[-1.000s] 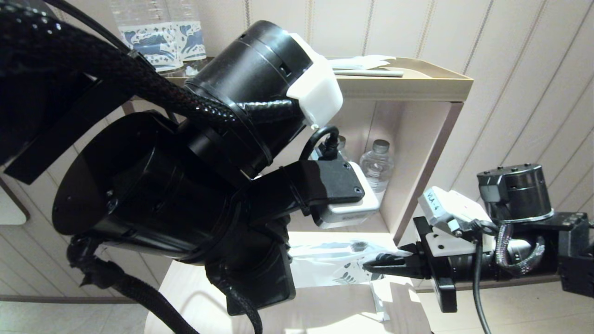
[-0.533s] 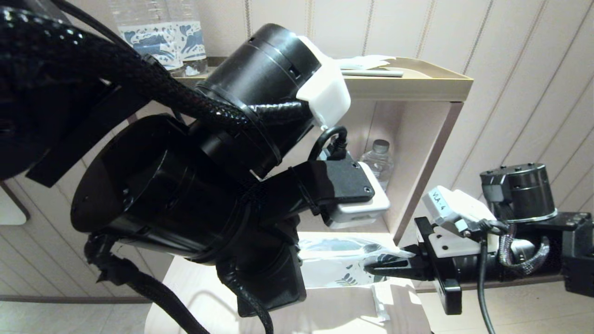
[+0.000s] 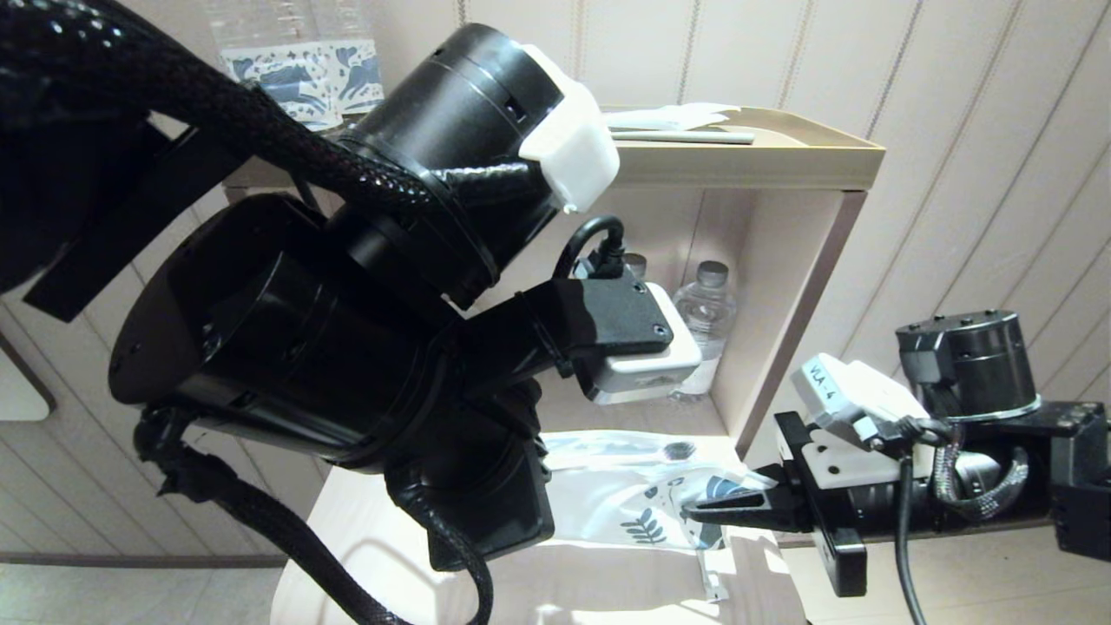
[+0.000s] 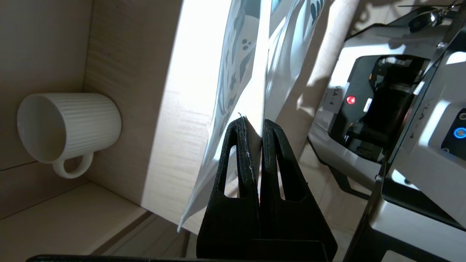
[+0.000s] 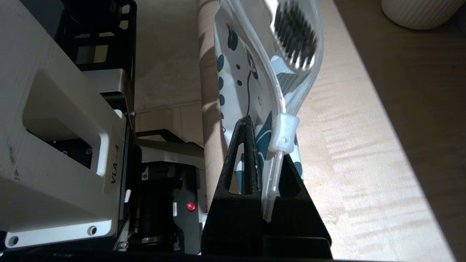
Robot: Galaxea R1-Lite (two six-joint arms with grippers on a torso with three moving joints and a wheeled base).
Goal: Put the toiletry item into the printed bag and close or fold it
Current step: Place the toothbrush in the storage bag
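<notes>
The printed bag [image 3: 625, 508], translucent white with blue and teal leaves, hangs stretched between my two grippers in front of the shelf unit. My right gripper [image 3: 694, 514] is shut on the bag's right end, just below its zip slider [image 5: 284, 133]. Hidden behind my own arm in the head view, my left gripper [image 4: 255, 123] is shut on the bag's [image 4: 236, 72] other edge. The toiletry item's dark-bristled head [image 5: 295, 40] shows through the plastic, inside the bag near its upper edge [image 3: 677, 450].
A wooden shelf unit [image 3: 781, 165] stands behind, with water bottles [image 3: 707, 304] in its niche and a white wrapper [image 3: 677, 117] on top. A white ribbed mug [image 4: 69, 127] sits on a lower shelf. My left arm [image 3: 347, 330] fills the head view's left half.
My left arm swung right, then back to the left. The bag is now spread a little taller and more of its print shows, along with the toothbrush head. Both grips held.
</notes>
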